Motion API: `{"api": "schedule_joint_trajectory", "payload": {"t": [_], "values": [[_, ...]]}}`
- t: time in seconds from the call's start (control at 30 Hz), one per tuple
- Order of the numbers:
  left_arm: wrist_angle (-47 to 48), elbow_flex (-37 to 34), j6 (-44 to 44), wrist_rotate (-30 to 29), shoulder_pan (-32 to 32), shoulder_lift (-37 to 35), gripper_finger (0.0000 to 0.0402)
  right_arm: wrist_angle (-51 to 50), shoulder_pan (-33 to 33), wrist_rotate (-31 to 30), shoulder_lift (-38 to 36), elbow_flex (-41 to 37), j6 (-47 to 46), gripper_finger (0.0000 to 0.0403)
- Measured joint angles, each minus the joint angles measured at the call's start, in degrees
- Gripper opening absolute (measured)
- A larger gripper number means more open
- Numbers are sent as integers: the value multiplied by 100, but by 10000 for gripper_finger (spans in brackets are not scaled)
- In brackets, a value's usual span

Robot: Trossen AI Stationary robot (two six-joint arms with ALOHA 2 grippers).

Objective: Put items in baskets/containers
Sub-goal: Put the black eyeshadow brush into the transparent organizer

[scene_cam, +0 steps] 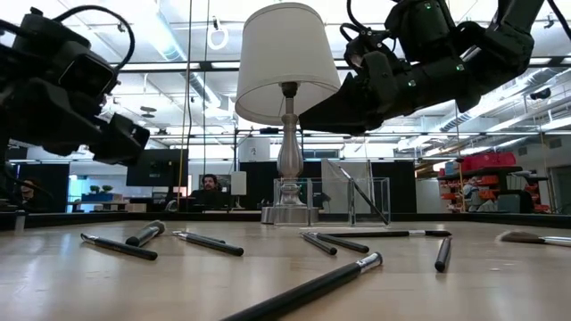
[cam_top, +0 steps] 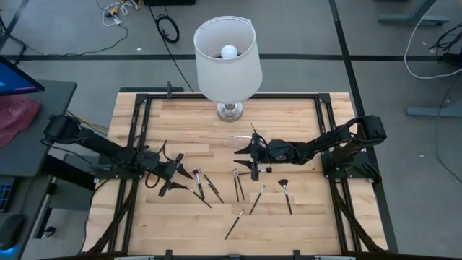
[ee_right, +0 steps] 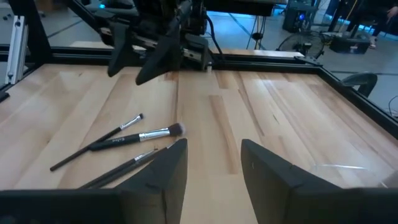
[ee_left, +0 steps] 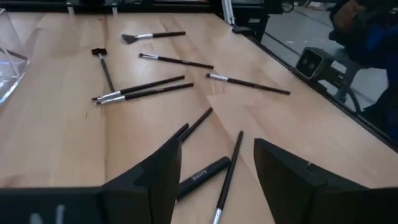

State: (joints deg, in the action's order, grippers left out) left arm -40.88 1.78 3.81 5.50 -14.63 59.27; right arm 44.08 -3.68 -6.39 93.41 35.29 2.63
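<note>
- A long dark brush (scene_cam: 308,287) lies nearest the low camera, at the table's near edge.
- The left gripper (cam_top: 167,176), jaws wide and empty, hangs over the left brush cluster (cam_top: 202,185); it should lower squarely over one handle.
- The right gripper (cam_top: 253,158), parted and empty, waits by the clear box (scene_cam: 332,201), far centre, which already holds one brush.
- About nine brushes lie loose; one box.
</note>
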Motion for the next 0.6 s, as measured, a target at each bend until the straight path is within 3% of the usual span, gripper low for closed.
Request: {"api": "schedule_joint_trajectory", "payload": {"t": [0.3, 0.47, 0.6], "values": [[-38, 477, -47, -60, -114, 1432, 195, 42, 12, 1, -3, 95, -14, 153], [-801, 510, 108, 61, -185, 2101, 193, -7, 7, 153, -4, 105, -17, 153], [-820, 507, 337, 24, -427, 2491, 193, -24, 9, 153, -4, 105, -17, 153]]}}
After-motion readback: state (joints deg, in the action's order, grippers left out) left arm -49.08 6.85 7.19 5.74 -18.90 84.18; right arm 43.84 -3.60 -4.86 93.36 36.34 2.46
